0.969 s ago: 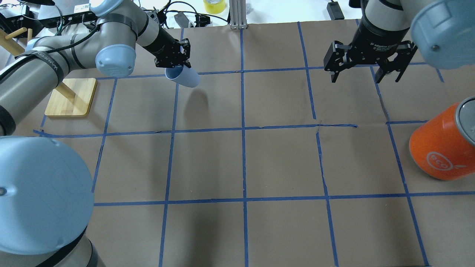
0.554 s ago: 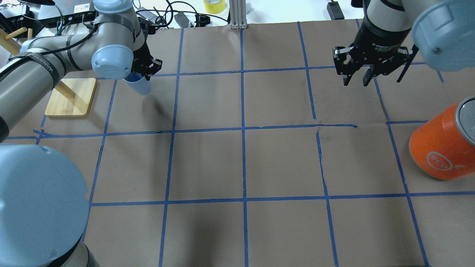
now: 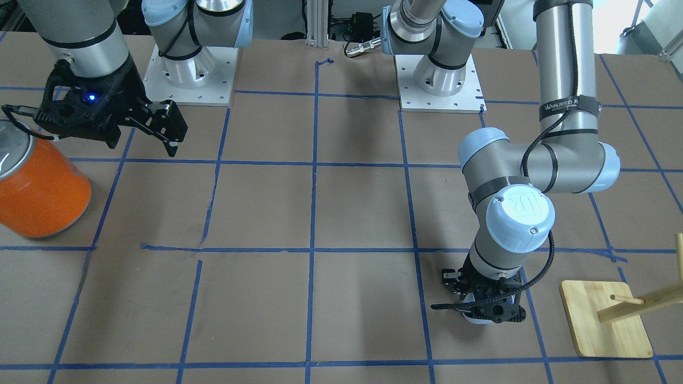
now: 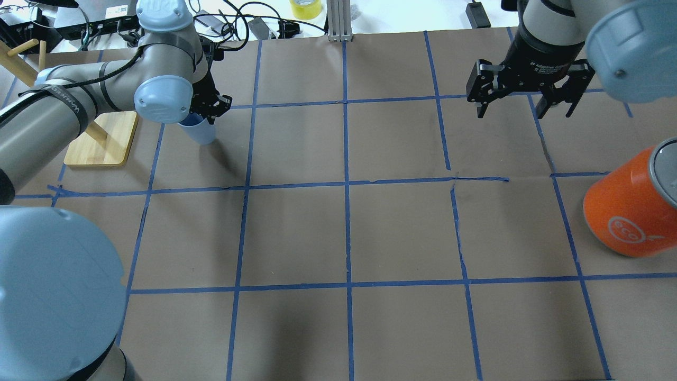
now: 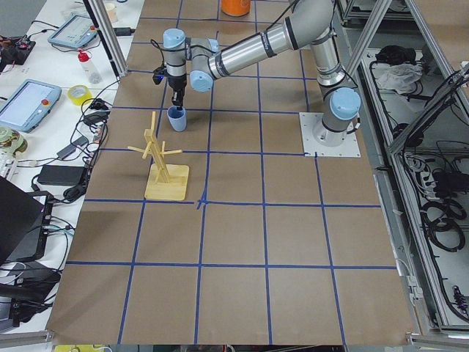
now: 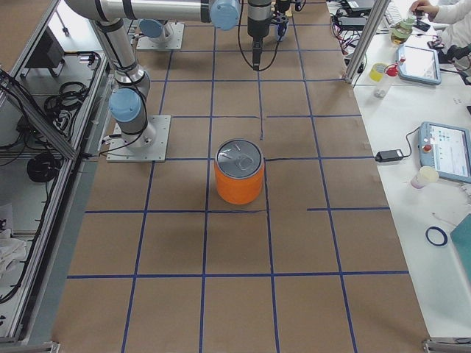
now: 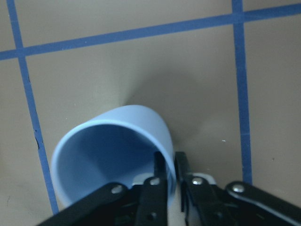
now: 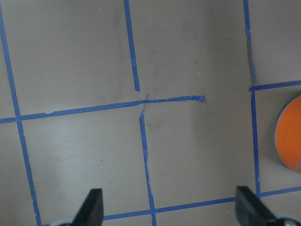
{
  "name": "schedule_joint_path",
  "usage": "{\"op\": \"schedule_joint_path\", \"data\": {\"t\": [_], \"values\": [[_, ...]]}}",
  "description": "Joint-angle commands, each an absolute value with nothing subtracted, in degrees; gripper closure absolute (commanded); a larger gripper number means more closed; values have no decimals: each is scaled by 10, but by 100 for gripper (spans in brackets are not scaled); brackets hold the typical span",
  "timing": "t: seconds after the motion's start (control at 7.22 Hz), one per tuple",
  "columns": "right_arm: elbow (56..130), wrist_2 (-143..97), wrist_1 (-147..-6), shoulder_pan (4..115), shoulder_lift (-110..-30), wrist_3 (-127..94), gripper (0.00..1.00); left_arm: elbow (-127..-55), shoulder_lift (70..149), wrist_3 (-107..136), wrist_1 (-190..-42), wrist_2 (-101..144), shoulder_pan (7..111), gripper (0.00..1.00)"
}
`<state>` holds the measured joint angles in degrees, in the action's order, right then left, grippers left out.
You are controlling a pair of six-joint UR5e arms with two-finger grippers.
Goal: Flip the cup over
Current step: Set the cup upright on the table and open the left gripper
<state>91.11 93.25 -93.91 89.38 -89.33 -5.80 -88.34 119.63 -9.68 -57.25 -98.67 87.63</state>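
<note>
The pale blue cup (image 4: 200, 131) is upright, mouth up, at the table's far left, next to the wooden rack. My left gripper (image 4: 210, 109) points down and is shut on the cup's rim wall. In the left wrist view one finger is inside the cup (image 7: 113, 150) and one outside, with the gripper (image 7: 169, 165) pinching the wall. The cup also shows in the exterior left view (image 5: 176, 119) and, mostly hidden under the gripper, in the front-facing view (image 3: 476, 318). I cannot tell whether its base touches the table. My right gripper (image 4: 523, 107) is open and empty above the far right.
A large orange can (image 4: 629, 206) with a silver top stands at the right edge, also in the front-facing view (image 3: 40, 186). A wooden peg rack on a bamboo base (image 4: 100, 138) stands just left of the cup. Blue tape lines grid the brown table (image 4: 344, 233).
My left gripper has swung left with the cup and turned it from tilted on its side to upright, then lowered it a little. The right gripper has shifted only slightly.
</note>
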Motion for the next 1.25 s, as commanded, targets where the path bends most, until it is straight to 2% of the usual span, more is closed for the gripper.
{"op": "schedule_joint_path", "data": {"t": [0.0,0.28,0.69,0.83,1.11], "values": [[911,933,-940,894,-894,-58,0,-873,1183,-99,-574,-1003,878,0],[912,933,-938,894,-895,-57,0,-848,1117,-98,-666,-978,884,0],[912,933,-937,894,-896,-56,0,-747,1023,-64,-889,-931,889,0],[912,926,-935,894,-896,-55,0,-756,1003,-59,-896,-894,889,0],[911,921,-934,894,-896,-54,0,-844,929,-53,-896,-896,893,0]]}}
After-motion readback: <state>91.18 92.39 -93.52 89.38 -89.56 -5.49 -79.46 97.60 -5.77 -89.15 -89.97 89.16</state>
